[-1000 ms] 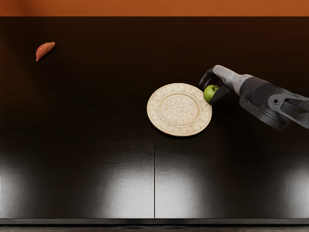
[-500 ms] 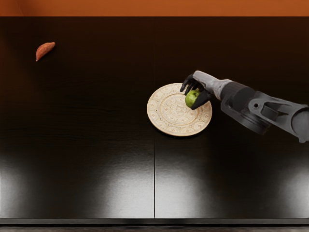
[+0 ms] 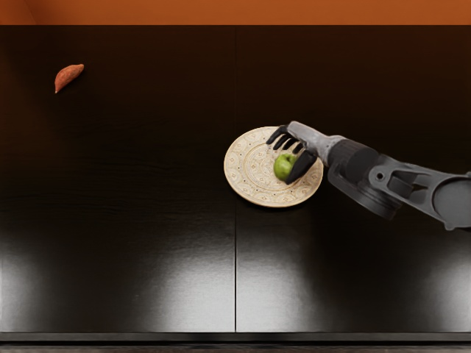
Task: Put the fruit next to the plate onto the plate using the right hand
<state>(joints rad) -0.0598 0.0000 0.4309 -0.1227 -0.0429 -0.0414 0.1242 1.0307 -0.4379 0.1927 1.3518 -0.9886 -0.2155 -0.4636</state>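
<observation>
A green apple (image 3: 283,167) lies on the cream patterned plate (image 3: 246,168), right of the plate's middle. My right hand (image 3: 288,151) hovers just over it, arm coming in from the right edge. Its fingers (image 3: 280,137) are spread above the apple's far side and the thumb sits against the apple's right side. The hand looks open, with the apple resting on the plate rather than gripped. The left arm does not show.
An orange sweet potato (image 3: 68,76) lies far off at the back left of the dark table (image 3: 147,235). An orange wall strip runs along the table's far edge.
The right hand carried the apple leftward from beside the plate's right rim to over the plate, lowered it, and spread its fingers. The apple now rests on the plate.
</observation>
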